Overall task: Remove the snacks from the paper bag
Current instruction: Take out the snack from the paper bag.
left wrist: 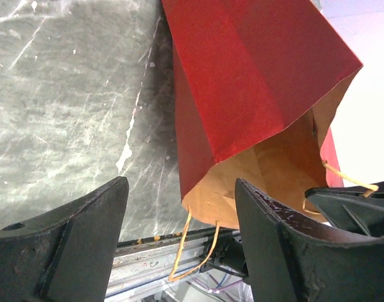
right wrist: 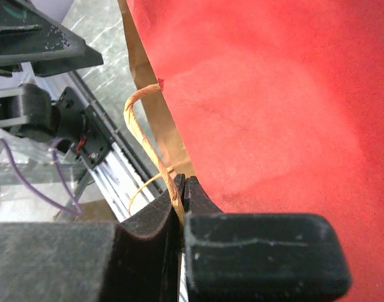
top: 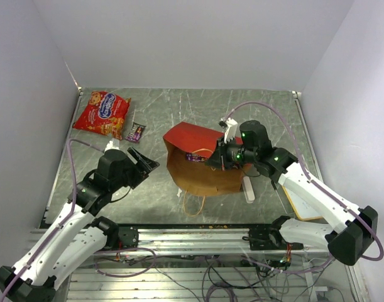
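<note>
The paper bag, red outside and brown inside, lies in the middle of the table with its mouth toward the near edge. My right gripper is shut on one tan loop handle at the bag's mouth, beside the red wall. A dark purple candy pack shows at the mouth. The other handle sticks out toward the near edge. My left gripper is open and empty, left of the bag. A red-orange chip bag and another purple pack lie at the far left.
A white oblong eraser lies right of the bag under my right arm. A small whiteboard lies at the right near corner. The metal rail runs along the near edge. White walls enclose the table.
</note>
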Robot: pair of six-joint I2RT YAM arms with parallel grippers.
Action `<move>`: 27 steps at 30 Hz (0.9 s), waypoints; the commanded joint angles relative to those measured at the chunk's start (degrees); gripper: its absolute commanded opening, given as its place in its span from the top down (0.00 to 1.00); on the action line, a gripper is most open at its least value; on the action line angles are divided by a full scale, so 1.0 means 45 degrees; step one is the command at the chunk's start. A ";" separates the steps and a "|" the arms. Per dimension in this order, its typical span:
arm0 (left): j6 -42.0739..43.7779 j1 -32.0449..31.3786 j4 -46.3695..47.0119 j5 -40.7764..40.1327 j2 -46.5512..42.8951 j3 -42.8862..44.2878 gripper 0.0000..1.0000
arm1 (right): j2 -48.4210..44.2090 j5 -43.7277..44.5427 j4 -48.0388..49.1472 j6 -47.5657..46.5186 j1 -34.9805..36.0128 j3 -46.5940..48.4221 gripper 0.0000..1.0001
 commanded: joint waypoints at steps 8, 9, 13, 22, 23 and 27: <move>0.0257 -0.1132 -0.0116 0.0479 0.0381 0.0585 0.24 | 0.0860 -0.1417 0.1077 0.0762 0.0038 0.1196 1.00; 0.0306 -0.1197 -0.0253 0.0362 0.0353 0.0685 0.24 | 0.0928 -0.1652 0.1331 0.0984 0.0046 0.1206 1.00; 0.0126 -0.1323 -0.0558 0.0246 0.0098 0.0679 0.24 | 0.0921 -0.2367 0.2939 0.1941 0.0232 0.1050 1.00; -0.0908 -0.1421 0.0027 0.0243 0.1016 -0.0546 0.28 | 0.1447 -0.2437 0.3732 0.2633 0.0730 0.0891 1.00; -0.0914 -0.1424 -0.0186 -0.0014 0.1291 -0.0498 0.29 | 0.1431 -0.2283 0.3614 0.2541 0.0742 0.0926 1.00; -0.1187 -0.1414 0.1623 0.0162 0.2168 -0.1065 0.32 | 0.1350 -0.1652 0.3030 0.2069 0.0728 0.1281 1.00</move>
